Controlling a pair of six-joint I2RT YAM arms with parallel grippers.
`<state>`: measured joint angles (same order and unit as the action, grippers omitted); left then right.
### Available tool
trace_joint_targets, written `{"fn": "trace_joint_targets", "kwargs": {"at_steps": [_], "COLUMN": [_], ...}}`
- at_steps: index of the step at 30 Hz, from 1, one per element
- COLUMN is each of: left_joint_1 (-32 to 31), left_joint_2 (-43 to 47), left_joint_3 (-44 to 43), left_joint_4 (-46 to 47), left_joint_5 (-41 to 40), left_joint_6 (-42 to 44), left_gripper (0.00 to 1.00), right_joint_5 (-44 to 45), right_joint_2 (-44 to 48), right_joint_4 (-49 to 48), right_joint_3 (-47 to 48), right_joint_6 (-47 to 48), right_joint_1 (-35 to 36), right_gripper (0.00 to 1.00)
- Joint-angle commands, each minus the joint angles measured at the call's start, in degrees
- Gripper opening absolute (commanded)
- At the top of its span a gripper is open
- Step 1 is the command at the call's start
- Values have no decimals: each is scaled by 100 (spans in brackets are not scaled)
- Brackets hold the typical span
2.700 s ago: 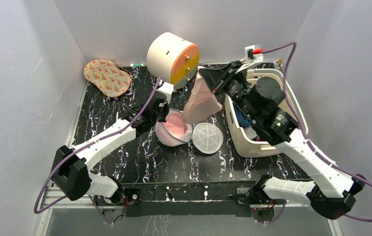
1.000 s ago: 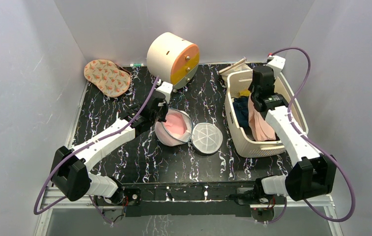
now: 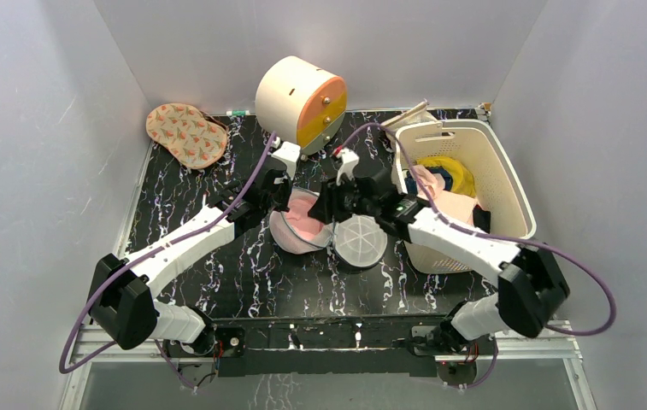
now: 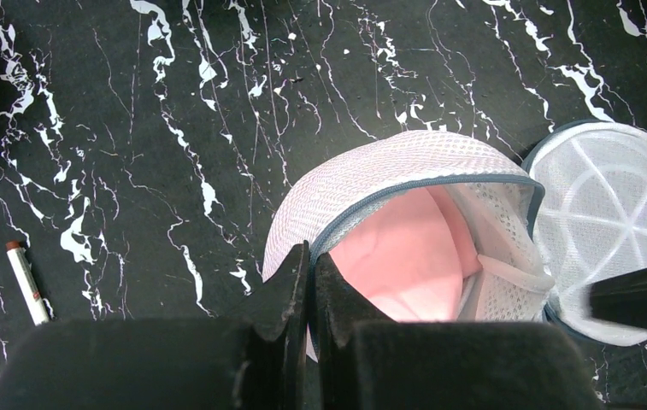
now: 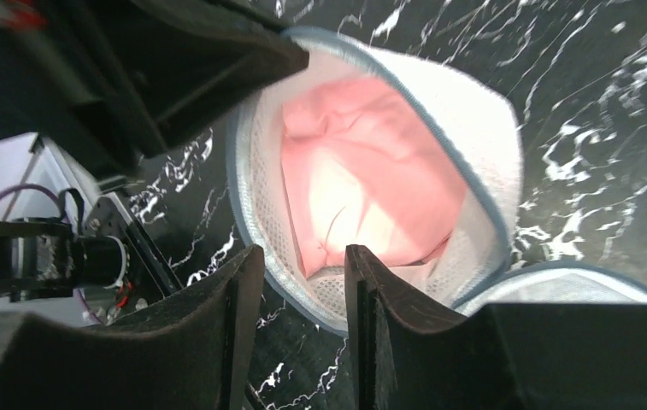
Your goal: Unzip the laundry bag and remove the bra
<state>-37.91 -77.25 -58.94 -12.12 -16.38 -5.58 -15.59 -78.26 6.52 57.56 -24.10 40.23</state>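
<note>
The laundry bag [image 3: 296,241] lies unzipped mid-table, its round mesh lid [image 3: 361,239] flipped open to the right. A pink bra [image 3: 307,219] fills the open shell. My left gripper [image 4: 311,253] is shut on the bag's grey zipper rim [image 4: 362,175] at its left edge. My right gripper [image 3: 326,205] hovers open just over the bag's far-right rim. In the right wrist view its jaws [image 5: 302,256] stand apart over the mesh rim [image 5: 491,128], with the pink bra [image 5: 371,179] just beyond them. Nothing is gripped between them.
The cream-and-orange round cabinet [image 3: 301,101] stands behind the bag. A cream slotted basket [image 3: 508,179] at the right holds dark and yellow clothes and a pale pink garment [image 3: 444,203]. A patterned pad [image 3: 186,134] lies far left. A small pen [image 4: 26,281] lies left of the bag.
My right arm has let go of the pale garment in the basket and swung left to the bag, jaws now open. The left arm has not moved.
</note>
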Motion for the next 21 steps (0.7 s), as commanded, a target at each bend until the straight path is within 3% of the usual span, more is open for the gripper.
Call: {"fn": "trace_joint_targets", "kwargs": {"at_steps": [1, 8, 21], "left_joint_1": [38, 38, 40], "left_joint_2": [149, 136, 121], "left_joint_3": [20, 29, 6], "left_joint_4": [130, 142, 157], "left_joint_5": [108, 170, 302], "left_joint_6": [13, 5, -30], "left_gripper": [0, 0, 0], "right_joint_5": [-24, -108, -1223], "right_joint_2": [-476, -1264, -2114], "right_joint_4": [-784, -1356, -2638], "right_joint_3": [-74, -13, -70], "right_joint_6": [-211, -345, -34], "right_joint_1": [313, 436, 543], "right_gripper": [36, 31, 25]}}
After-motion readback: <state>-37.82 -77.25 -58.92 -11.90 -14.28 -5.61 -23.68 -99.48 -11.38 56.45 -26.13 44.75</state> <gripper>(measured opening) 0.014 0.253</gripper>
